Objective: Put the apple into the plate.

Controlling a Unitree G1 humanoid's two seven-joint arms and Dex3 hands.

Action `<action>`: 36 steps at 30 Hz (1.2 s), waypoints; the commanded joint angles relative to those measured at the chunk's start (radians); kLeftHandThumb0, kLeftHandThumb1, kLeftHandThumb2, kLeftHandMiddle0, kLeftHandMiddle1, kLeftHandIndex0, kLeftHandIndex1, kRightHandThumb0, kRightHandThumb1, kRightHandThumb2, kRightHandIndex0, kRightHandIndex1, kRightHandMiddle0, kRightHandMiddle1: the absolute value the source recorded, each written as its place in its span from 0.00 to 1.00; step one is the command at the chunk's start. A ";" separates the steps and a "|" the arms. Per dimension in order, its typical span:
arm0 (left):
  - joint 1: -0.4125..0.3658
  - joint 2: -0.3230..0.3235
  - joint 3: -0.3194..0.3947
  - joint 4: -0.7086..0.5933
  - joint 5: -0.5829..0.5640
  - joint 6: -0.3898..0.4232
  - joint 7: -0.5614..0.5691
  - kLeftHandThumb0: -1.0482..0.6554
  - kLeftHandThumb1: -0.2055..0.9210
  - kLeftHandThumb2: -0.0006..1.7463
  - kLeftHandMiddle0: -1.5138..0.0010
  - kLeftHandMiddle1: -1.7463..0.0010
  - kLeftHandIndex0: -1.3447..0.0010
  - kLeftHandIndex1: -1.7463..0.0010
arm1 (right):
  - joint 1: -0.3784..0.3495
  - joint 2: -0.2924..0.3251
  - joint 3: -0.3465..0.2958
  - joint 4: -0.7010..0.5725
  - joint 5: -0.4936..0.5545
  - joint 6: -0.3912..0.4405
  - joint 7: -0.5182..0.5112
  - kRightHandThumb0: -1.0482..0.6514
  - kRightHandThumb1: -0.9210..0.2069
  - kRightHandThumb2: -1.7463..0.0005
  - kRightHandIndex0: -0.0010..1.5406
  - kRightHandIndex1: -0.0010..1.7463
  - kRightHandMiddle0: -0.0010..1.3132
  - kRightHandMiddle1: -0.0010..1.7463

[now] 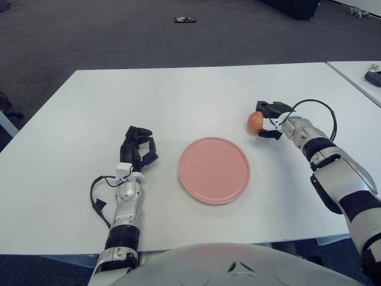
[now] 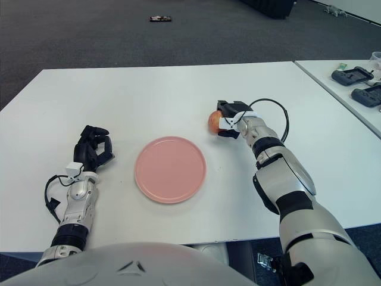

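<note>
1. Closing on the apple (image 1: 255, 121), my right hand (image 1: 272, 120) has its fingers round it, up and to the right of the pink plate (image 1: 214, 170), beyond its rim.
2. My left hand (image 1: 139, 149) shows on the white table (image 1: 178, 95) left of the plate, fingers curled, holding nothing.

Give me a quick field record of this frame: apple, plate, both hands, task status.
apple: between the right hand's closing fingers, beyond the plate's right side
plate: pink, empty, on the white table in front of the robot
right hand: fingers closing on the apple
left hand: left of the plate, fingers curled, holding nothing
status: apple being grasped, not yet in the plate
</note>
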 commanded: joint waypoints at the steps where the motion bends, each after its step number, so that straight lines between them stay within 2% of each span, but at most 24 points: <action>1: 0.051 -0.005 0.001 0.047 0.002 0.012 0.006 0.37 0.62 0.63 0.46 0.00 0.65 0.00 | 0.001 0.020 0.041 0.005 -0.045 0.010 -0.034 0.34 0.54 0.25 0.46 1.00 0.45 1.00; 7: 0.052 -0.007 0.001 0.048 -0.001 0.006 0.003 0.37 0.62 0.63 0.47 0.00 0.65 0.00 | 0.002 0.028 0.076 0.003 -0.079 0.028 -0.109 0.32 0.59 0.21 0.64 1.00 0.50 1.00; 13: 0.053 -0.008 0.000 0.047 -0.004 0.005 -0.002 0.37 0.62 0.63 0.47 0.00 0.65 0.00 | 0.006 0.031 0.090 0.003 -0.093 0.026 -0.175 0.32 0.61 0.19 0.76 1.00 0.52 1.00; 25: 0.053 -0.010 -0.002 0.036 -0.014 0.023 -0.006 0.37 0.61 0.64 0.48 0.00 0.64 0.00 | 0.013 0.034 0.086 -0.007 -0.083 0.036 -0.246 0.31 0.62 0.18 0.81 1.00 0.52 1.00; 36: 0.054 -0.009 -0.004 0.038 -0.009 0.017 -0.002 0.37 0.61 0.64 0.47 0.00 0.64 0.00 | 0.041 0.007 0.030 -0.072 -0.040 -0.008 -0.310 0.31 0.63 0.17 0.83 1.00 0.53 1.00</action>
